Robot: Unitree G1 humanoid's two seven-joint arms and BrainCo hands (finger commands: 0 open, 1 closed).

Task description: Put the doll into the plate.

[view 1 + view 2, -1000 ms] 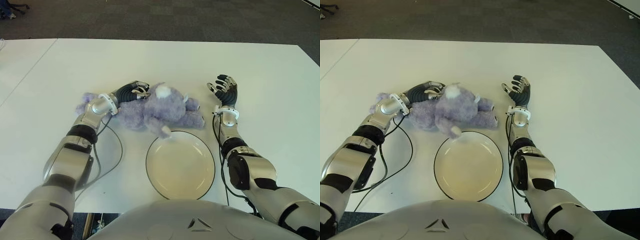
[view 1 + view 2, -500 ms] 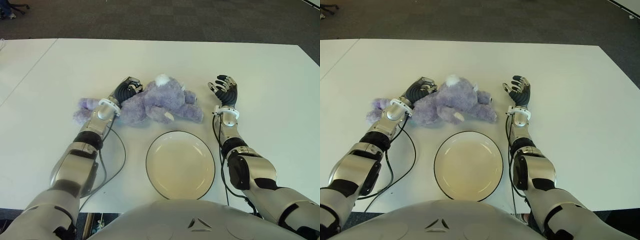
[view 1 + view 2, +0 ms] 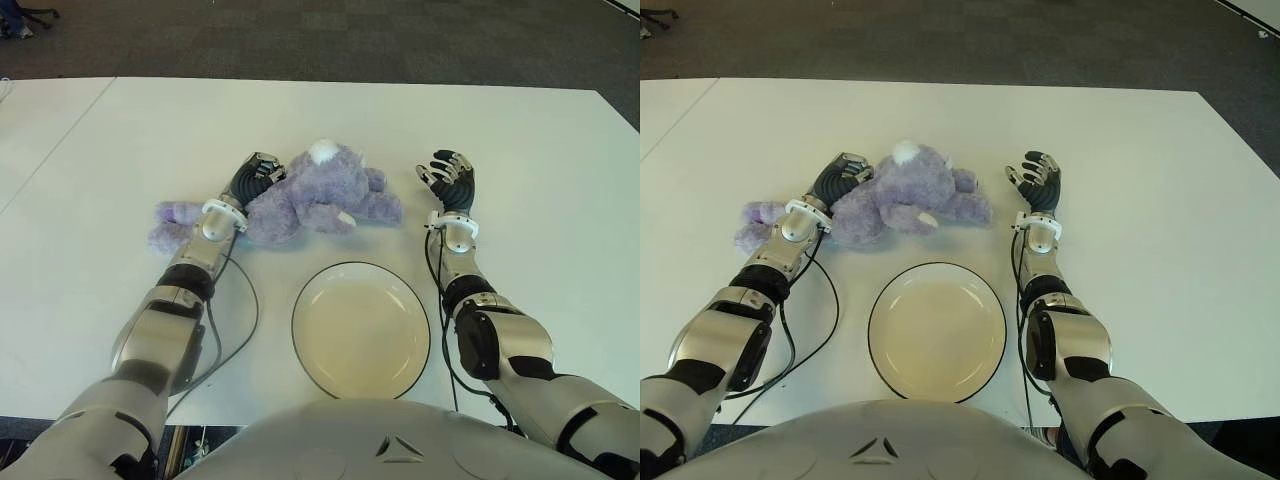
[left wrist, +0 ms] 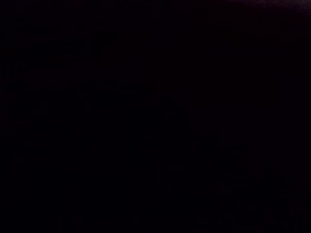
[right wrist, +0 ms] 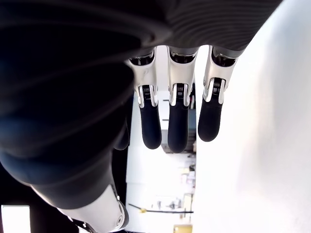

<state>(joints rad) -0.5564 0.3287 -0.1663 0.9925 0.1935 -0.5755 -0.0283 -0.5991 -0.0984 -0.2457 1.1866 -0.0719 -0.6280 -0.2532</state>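
Since the earlier frame I see the doll [image 3: 312, 195] has moved away from the plate [image 3: 361, 328], toward the far edge of the table [image 3: 540, 130]; it now lies on the table, clear of the plate's rim. My left hand [image 3: 252, 180] presses its left side, fingers curled against the fur, not gripping it. My right hand [image 3: 448, 180] is to its right, fingers relaxed, holding nothing.
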